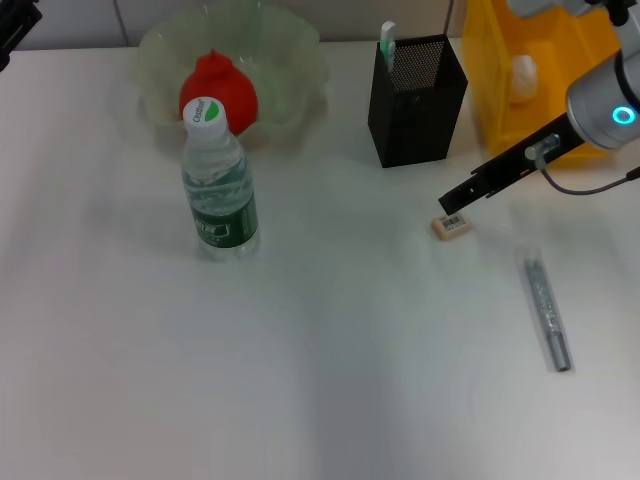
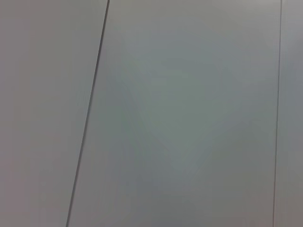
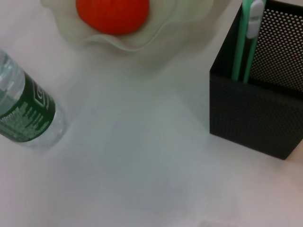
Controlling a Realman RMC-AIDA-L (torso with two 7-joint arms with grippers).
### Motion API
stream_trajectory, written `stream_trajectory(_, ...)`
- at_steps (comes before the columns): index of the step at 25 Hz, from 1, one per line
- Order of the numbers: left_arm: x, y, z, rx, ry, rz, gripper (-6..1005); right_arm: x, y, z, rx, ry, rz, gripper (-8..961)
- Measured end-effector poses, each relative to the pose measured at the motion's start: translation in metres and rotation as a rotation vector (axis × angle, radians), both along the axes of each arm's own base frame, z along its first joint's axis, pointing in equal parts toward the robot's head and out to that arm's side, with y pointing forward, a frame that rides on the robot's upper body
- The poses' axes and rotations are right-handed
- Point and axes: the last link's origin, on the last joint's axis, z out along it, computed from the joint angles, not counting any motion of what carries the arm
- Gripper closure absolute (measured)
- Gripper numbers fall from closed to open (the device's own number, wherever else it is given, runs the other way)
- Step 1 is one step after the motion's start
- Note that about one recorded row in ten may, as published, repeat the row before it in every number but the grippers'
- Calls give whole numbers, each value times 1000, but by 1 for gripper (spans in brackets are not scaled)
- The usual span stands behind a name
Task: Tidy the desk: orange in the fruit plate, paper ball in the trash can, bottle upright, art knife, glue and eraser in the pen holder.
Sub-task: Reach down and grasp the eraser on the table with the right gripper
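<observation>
One end effector at work: the right end effector [image 1: 455, 203], low over the worktop [image 1: 300, 380], tip just above the eraser [image 1: 451, 226]; whether its fingers are apart or together cannot be told.
Eraser: flat on the worktop, in front of the pen holder [image 1: 417, 98].
Pen holder: upright, a green-and-white tool [image 1: 387, 44] standing inside.
Grey stick [image 1: 546, 310]: lying near the eraser, apart from it.
Trash can [image 1: 530, 70]: beside the pen holder, paper ball [image 1: 522, 78] inside.
Bottle [image 1: 217, 182]: upright.
Orange [image 1: 218, 89]: in the fruit plate [image 1: 300, 60].
Left end effector [image 1: 15, 30]: parked at the far left corner.
</observation>
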Motion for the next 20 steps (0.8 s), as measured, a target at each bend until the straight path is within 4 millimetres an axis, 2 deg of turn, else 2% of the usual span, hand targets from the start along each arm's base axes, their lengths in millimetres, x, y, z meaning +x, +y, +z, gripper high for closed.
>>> stream_trajectory(4, -2, -1, 0, 1, 2, 5, 332, 3, 5, -11, -14, -6, -22, 265)
stream_trajectory(10, -3, -2, 0, 1, 2, 10, 332, 8, 9, -25, -30, -65, -15, 264)
stream_trajectory(20, -5, -2, 0, 2, 2, 22, 332, 10, 14, -35, -22, -104, 1, 271)
